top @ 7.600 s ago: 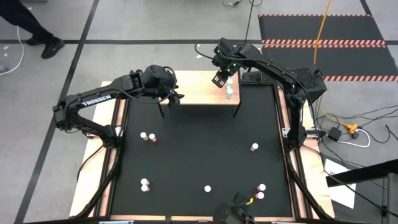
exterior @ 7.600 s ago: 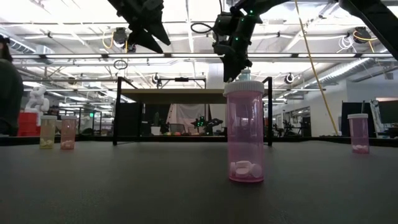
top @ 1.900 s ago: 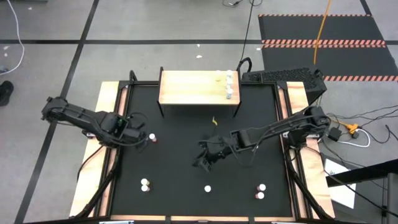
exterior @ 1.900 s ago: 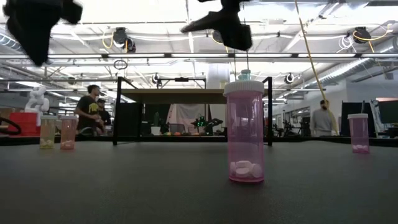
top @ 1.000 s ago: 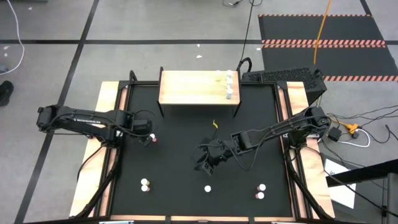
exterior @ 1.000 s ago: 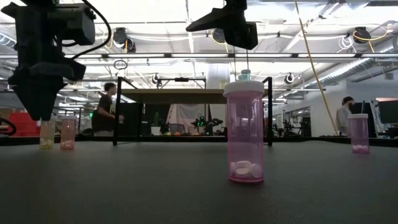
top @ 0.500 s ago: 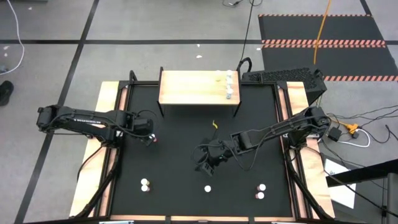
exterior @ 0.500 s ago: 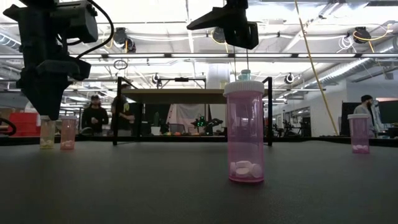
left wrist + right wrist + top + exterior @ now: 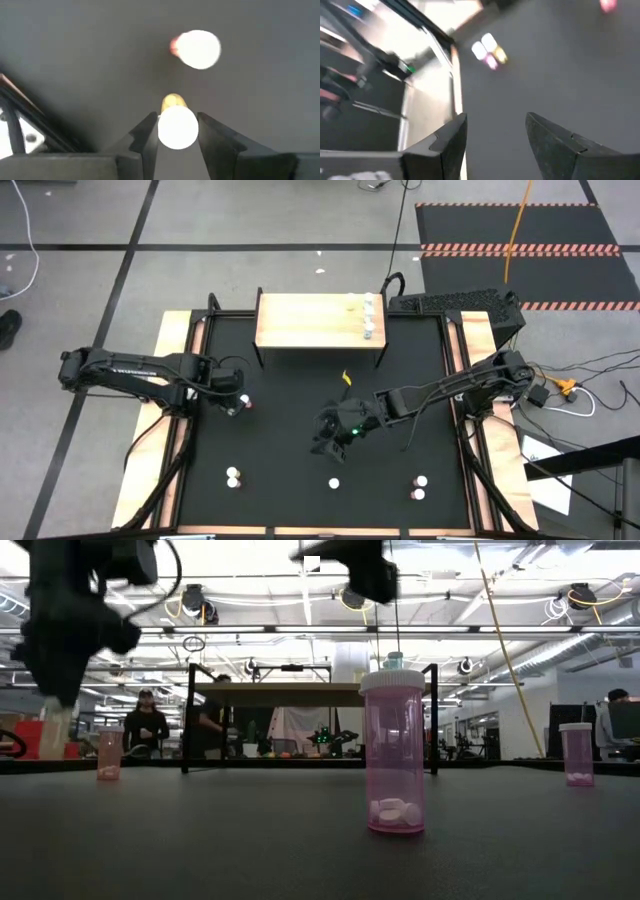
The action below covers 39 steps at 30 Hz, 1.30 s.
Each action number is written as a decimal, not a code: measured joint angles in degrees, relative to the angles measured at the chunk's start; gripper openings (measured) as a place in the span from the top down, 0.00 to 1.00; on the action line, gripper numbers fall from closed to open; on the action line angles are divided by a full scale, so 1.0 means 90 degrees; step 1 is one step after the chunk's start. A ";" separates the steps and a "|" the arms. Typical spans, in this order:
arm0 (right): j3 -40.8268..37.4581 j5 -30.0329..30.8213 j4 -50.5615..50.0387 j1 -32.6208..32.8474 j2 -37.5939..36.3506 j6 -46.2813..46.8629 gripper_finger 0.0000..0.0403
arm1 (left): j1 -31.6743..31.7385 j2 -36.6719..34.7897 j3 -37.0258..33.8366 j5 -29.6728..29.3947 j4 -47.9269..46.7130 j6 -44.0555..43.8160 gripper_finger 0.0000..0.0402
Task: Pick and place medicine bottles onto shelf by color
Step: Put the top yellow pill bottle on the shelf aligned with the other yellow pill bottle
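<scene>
We're seeing the shelf (image 9: 318,320) sitting at the counter's (image 9: 300,500) far edge, open mat below. Right tool (image 9: 325,440) is hovering mid-mat, fingers apart, empty. Left tool (image 9: 233,401) is clamping a yellow bottle (image 9: 177,127) near the left edge, beside a pink bottle (image 9: 197,48).

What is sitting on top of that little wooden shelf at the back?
The shelf carries bottles near its right end: a row of white-capped ones and a yellowish one. Their body colours are hidden from above; the rest looks bare.

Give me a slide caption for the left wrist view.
Left gripper closed on a yellow bottle, pink bottle beyond.
</scene>
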 joint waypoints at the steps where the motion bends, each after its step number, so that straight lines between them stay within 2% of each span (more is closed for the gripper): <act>1: 0.0007 0.0000 0.0243 -0.0043 0.0000 -0.0105 0.51 | -0.0082 -0.0037 0.0209 0.0011 -0.0134 -0.0053 0.68; 6: 0.0320 0.0057 0.0629 -0.0188 0.0022 -0.0602 0.51 | -0.0424 -0.0121 0.1417 -0.0060 -0.0263 -0.0469 0.68; 9: 0.0765 0.0332 0.0703 -0.0258 0.0174 -0.1159 0.51 | -0.0630 -0.0029 0.2113 -0.0203 0.0095 -0.0573 0.68; 13: 0.1353 0.0839 0.0665 -0.0397 0.0543 -0.1945 0.51 | -0.0852 0.0370 0.2886 -0.0568 0.0529 -0.0352 0.68; 15: 0.1541 0.0889 0.0645 -0.0511 0.0683 -0.2056 0.51 | -0.0890 0.0649 0.3243 -0.0654 0.0606 -0.0163 0.67; 22: 0.1586 0.1007 0.0616 -0.0790 0.0772 -0.2356 0.51 | -0.0898 0.1451 0.4142 -0.0685 0.0580 0.0347 0.67; 28: 0.1586 0.1219 0.0459 -0.0840 0.0767 -0.2825 0.51 | -0.0895 0.1642 0.4582 -0.0690 0.0620 0.0582 0.67; 39: 0.1586 0.1197 0.0455 -0.0931 0.0765 -0.2894 0.51 | -0.0894 0.1649 0.4644 -0.0688 0.0612 0.0624 0.67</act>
